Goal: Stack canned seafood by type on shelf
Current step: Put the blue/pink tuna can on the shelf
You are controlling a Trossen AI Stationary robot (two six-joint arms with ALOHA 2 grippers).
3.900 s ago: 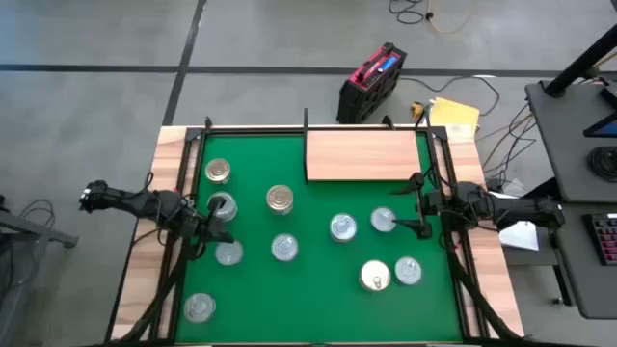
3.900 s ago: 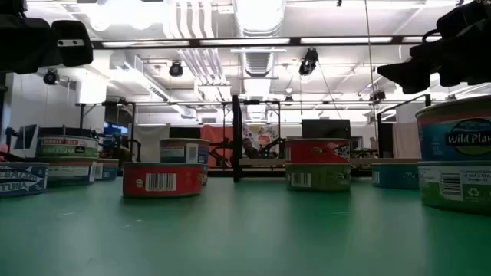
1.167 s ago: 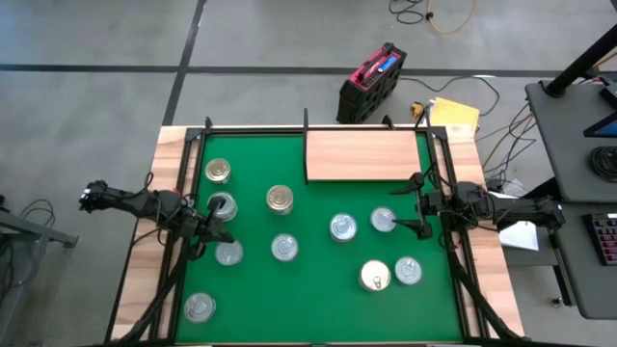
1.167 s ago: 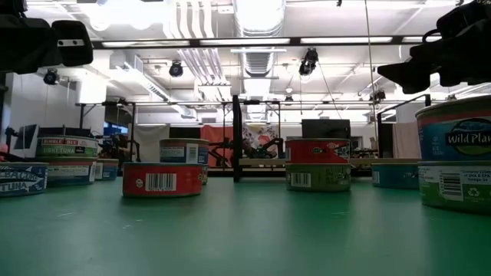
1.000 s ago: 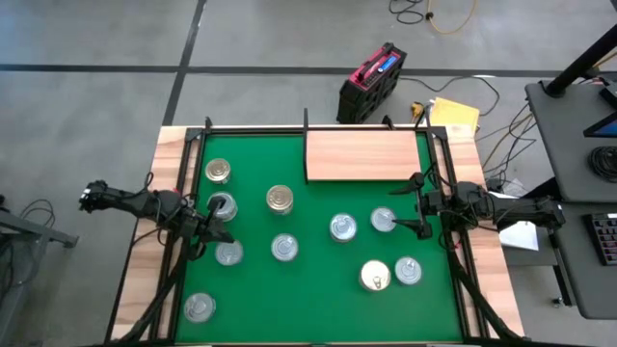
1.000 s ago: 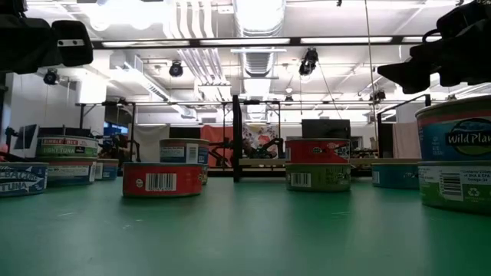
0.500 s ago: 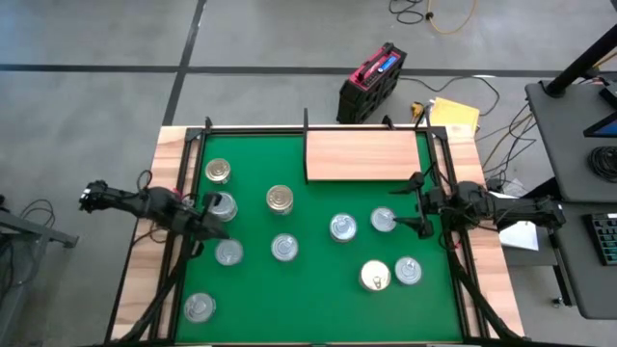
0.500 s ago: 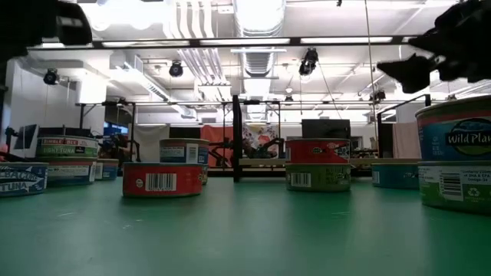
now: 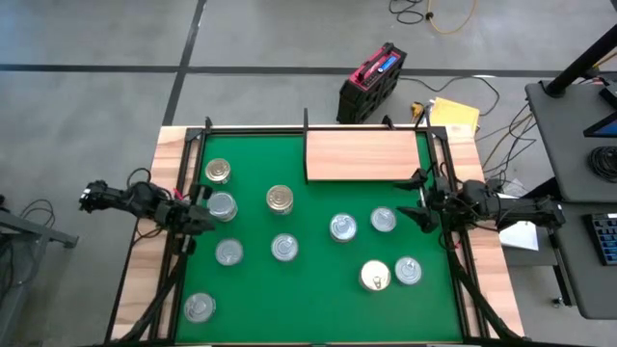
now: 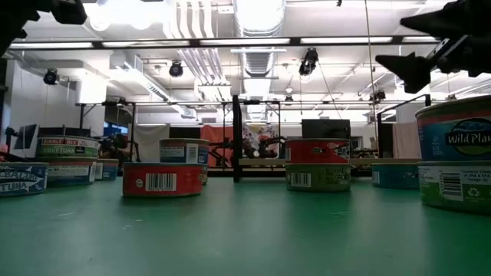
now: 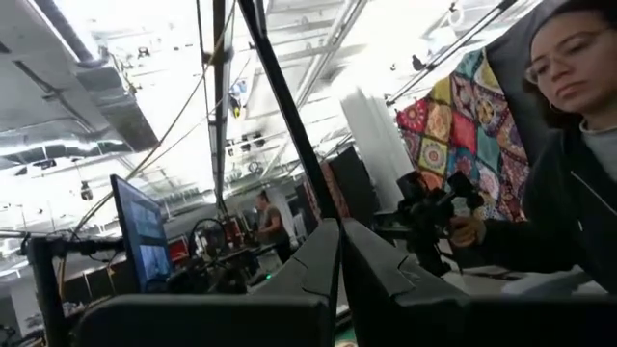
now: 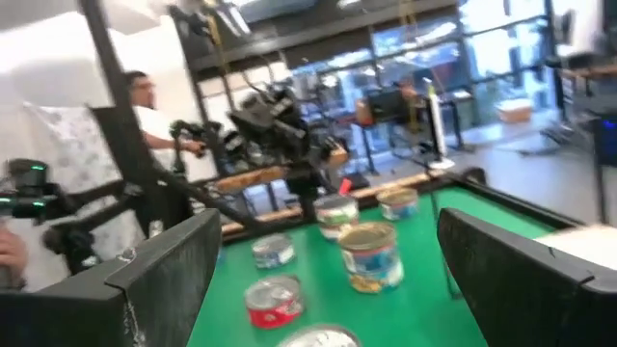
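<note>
- On the big green mat (image 9: 308, 280): many short round metal tins (image 9: 343, 227) scattered, silvery and gold lids, none on the board.
- At the far edge, right of centre: flat pale wooden shelf board (image 9: 364, 156), bare.
- At the left edge: left gripper (image 9: 201, 220) with fingers pressed together, holding nothing, just beside a silver-lidded tin (image 9: 222, 205).
- At the right edge: right gripper (image 9: 416, 198) spread wide, empty, near another silver tin (image 9: 383, 220).
</note>
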